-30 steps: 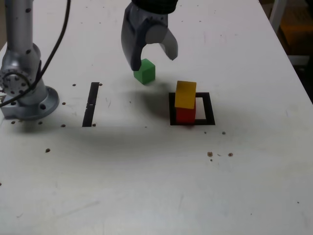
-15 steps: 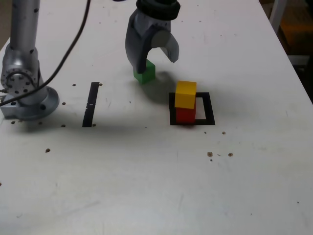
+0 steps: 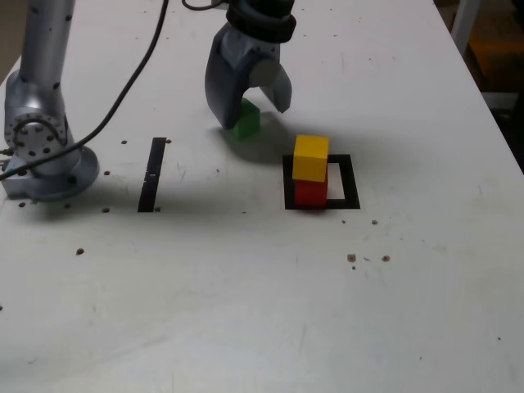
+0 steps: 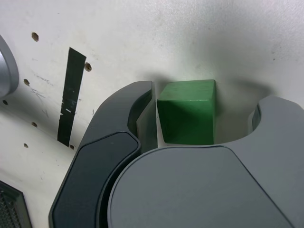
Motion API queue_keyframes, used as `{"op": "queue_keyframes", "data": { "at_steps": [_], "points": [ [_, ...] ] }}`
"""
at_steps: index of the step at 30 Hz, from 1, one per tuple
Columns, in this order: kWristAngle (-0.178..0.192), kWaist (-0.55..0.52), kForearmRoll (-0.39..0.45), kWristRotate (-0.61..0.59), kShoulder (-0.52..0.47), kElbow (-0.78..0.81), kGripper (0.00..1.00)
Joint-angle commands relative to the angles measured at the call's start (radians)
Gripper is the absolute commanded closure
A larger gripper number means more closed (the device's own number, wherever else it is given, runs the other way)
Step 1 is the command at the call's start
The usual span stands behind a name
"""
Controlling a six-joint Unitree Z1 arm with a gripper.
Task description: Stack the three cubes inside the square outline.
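Observation:
The green cube (image 3: 247, 121) sits on the white table, behind and to the exterior view's left of the square outline (image 3: 350, 182). My gripper (image 3: 250, 115) is low over it, open, with one finger on each side. In the wrist view the green cube (image 4: 187, 111) lies between the jaws of the gripper (image 4: 204, 99): one finger (image 4: 142, 102) is right beside it, and a gap shows at the other. The yellow cube (image 3: 311, 157) stands on the red cube (image 3: 309, 193) over the outline's left part in the exterior view.
A thin black bar (image 3: 152, 173) lies at the exterior view's left, also seen as the bar (image 4: 70, 97) in the wrist view. The arm's silver base (image 3: 41, 160) stands at the far left with a cable above it. Small dark specks (image 3: 352, 258) dot the table.
The gripper has come down over the green cube, which now sits between its fingers. The jaws stay open. No cube has moved.

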Motion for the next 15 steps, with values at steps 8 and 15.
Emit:
{"op": "queue_keyframes", "data": {
  "at_steps": [8, 15],
  "points": [
    [-0.022, 0.011, -0.011, 0.035, 0.058, -0.006, 0.24],
    [-0.002, 0.019, -0.038, 0.043, 0.063, -0.024, 0.51]
  ]
}}
